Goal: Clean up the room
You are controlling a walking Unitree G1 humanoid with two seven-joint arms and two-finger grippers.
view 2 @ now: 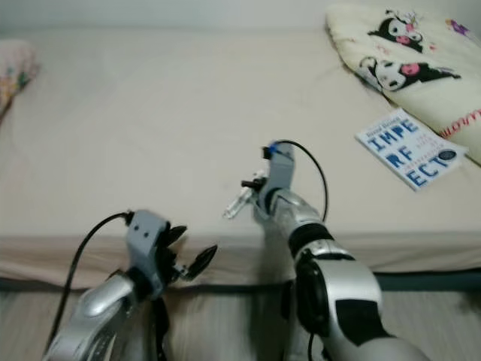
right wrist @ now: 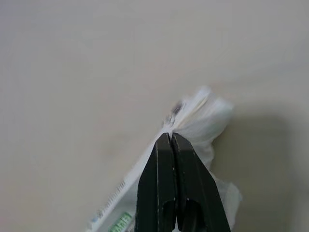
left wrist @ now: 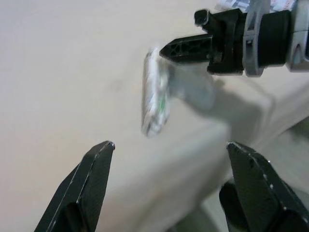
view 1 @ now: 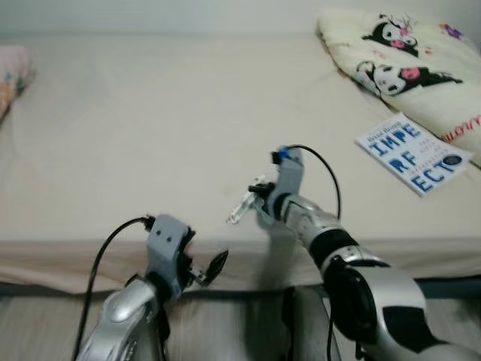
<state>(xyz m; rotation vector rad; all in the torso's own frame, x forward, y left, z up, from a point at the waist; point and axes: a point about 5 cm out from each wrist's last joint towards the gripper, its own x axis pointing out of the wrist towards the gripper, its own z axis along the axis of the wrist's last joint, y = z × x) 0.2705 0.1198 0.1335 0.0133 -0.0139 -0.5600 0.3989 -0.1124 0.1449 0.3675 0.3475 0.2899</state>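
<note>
The crumpled white wrapper [view 1: 242, 208] hangs above the bed's [view 1: 135, 143] front edge, its long axis slanting down toward the left gripper [view 1: 204, 269], whose fingers are spread wide. The right gripper [view 1: 255, 197] pinches the wrapper's upper end.

Bed: a wide mattress under a plain cream fitted sheet [view 1: 150, 135], its front edge running across the lower part of the head views; the sheet lies smooth, with faint creases
Blanket: a cream quilted blanket printed with black-and-pink cartoon characters [view 1: 406, 60] — bunched at the far right corner of the bed
Pillow: a pink floral pillow edge [view 1: 11, 75] at the far left
Floor: pale wood-grain floor [view 2: 225, 323] below the bed's front edge
</note>
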